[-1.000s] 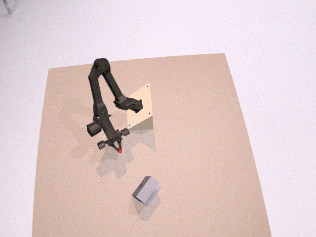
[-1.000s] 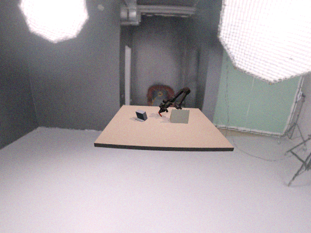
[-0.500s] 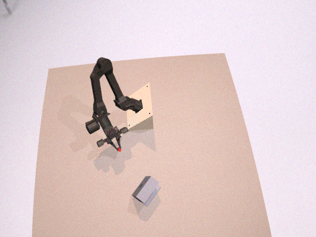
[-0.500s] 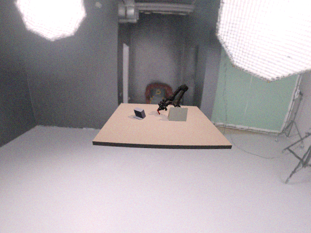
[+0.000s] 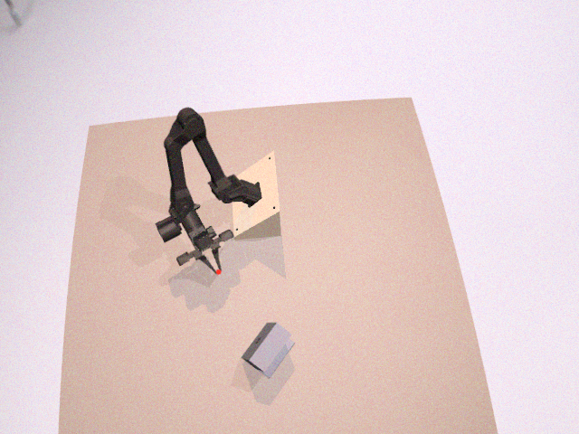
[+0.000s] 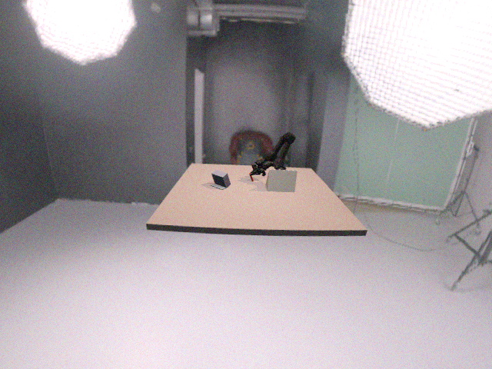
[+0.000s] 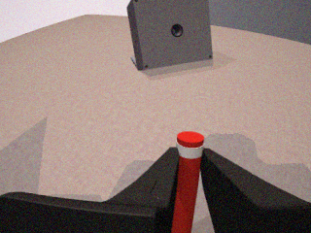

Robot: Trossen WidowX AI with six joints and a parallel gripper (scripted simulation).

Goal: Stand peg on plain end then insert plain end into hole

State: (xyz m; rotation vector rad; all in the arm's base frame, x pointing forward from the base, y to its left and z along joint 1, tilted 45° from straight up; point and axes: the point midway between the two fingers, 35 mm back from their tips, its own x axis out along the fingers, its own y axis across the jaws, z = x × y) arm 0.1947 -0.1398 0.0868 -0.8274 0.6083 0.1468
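You had the peg (image 7: pixel 187 188) clamped between the gripper (image 7: pixel 189 184) fingers, roughly upright, with the white band at the top and the plain end pointing down. In the wrist view that plain end was out of sight; whether it touched the table could not be told. The top view showed the peg only as a red dot at the fingertips, beside the arm and well apart from the panel (image 7: pixel 171 31).

By my reading, you were in the first stage: the peg was lifted and turned upright, but it was not yet released to stand by itself. Left to do were the letting go, the regrasp, the carry to the panel, the push of the plain end along the hole (image 7: pixel 177 29) axis to the bottom, and the release and retreat
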